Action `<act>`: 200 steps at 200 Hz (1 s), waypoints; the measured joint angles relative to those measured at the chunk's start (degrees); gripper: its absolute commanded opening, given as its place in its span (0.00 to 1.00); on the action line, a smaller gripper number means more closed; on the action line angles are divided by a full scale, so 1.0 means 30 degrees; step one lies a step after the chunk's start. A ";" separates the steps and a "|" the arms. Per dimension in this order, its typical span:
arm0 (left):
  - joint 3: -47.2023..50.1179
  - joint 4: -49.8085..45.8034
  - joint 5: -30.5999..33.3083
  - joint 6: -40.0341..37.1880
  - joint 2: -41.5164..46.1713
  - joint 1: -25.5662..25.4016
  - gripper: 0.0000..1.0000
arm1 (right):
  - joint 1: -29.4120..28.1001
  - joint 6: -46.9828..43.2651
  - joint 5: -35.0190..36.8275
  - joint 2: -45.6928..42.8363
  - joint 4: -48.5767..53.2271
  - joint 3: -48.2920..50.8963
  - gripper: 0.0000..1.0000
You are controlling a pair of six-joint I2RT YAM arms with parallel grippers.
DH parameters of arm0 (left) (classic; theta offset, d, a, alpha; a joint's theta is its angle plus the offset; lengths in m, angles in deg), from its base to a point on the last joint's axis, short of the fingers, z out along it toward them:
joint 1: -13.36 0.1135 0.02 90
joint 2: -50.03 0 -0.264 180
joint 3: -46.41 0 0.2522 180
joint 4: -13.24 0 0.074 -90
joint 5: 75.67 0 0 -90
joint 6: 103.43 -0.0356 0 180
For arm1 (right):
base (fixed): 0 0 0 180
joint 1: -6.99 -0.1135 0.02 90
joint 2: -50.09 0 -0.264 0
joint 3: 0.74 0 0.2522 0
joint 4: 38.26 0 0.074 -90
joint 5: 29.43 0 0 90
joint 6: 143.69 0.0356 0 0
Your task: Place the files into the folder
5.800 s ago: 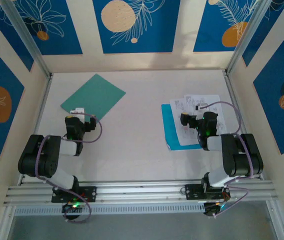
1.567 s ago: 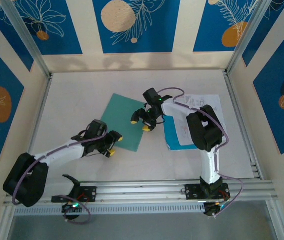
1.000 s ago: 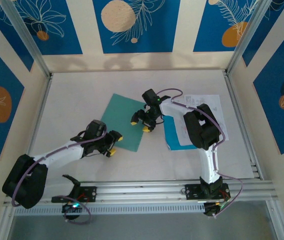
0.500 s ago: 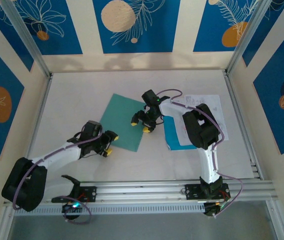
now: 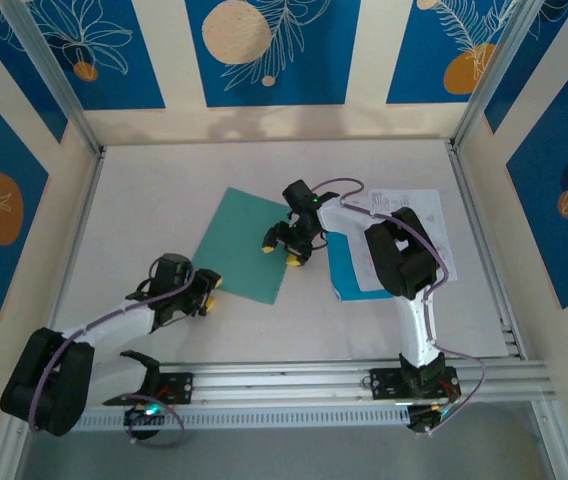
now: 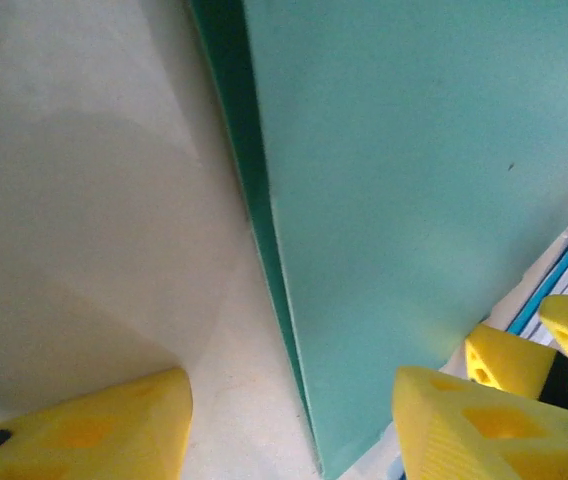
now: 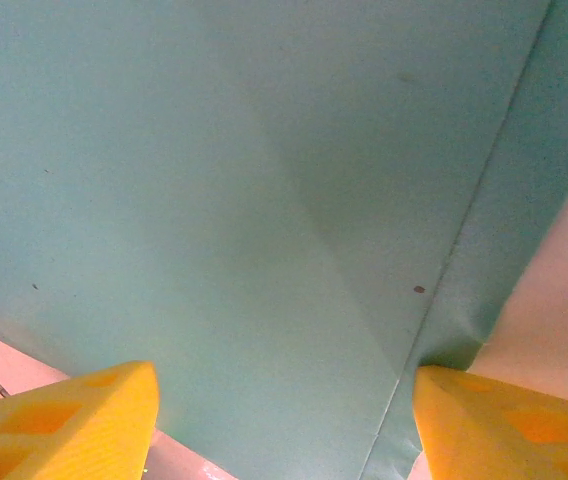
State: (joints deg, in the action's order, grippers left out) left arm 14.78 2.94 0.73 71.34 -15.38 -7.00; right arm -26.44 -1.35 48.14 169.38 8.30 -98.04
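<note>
The teal folder (image 5: pixel 239 245) lies flat at the table's middle, and in the left wrist view the folder (image 6: pixel 424 170) shows its near left edge casting a dark shadow line. My left gripper (image 5: pixel 207 295) stands open just off the folder's lower left edge, and its yellow fingertips (image 6: pixel 84 430) straddle the folder's edge without holding it. My right gripper (image 5: pixel 280 253) hangs open over the folder's right edge, its fingertips (image 7: pixel 64 420) wide apart above the folder (image 7: pixel 244 200). The white printed files (image 5: pixel 409 215) lie to the right.
The files rest on a blue sheet (image 5: pixel 349 278) right of the folder, whose blue edge (image 6: pixel 554 290) also shows in the left wrist view. Metal frame posts and patterned walls bound the table. Bare table (image 5: pixel 144 180) lies to the left and behind the folder.
My left gripper has moved down and right, to the folder's lower left edge. The right arm has moved left to the folder, and the folder has moved from the upper left to the table's middle.
</note>
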 measured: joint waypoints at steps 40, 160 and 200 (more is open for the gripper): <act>0.0029 0.2004 0.0197 0.0590 -0.0619 0.0000 0.44 | 0.0000 -0.0058 0.0000 0.0000 0.0000 0.0000 0.70; -0.0262 0.0539 0.0634 0.0729 -0.0197 -0.0058 0.50 | 0.0000 -0.0058 -0.0007 0.0000 0.0000 0.0000 0.70; -0.0568 0.0787 0.0576 0.0729 -0.1508 -0.0058 0.49 | 0.0000 -0.0051 0.0000 -0.0007 0.0000 0.0000 0.70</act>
State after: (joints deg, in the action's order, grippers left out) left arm 13.07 5.30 2.45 73.53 -19.91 -7.18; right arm -26.44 -1.50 48.14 169.35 8.30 -98.04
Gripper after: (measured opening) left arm 0.495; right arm 0.696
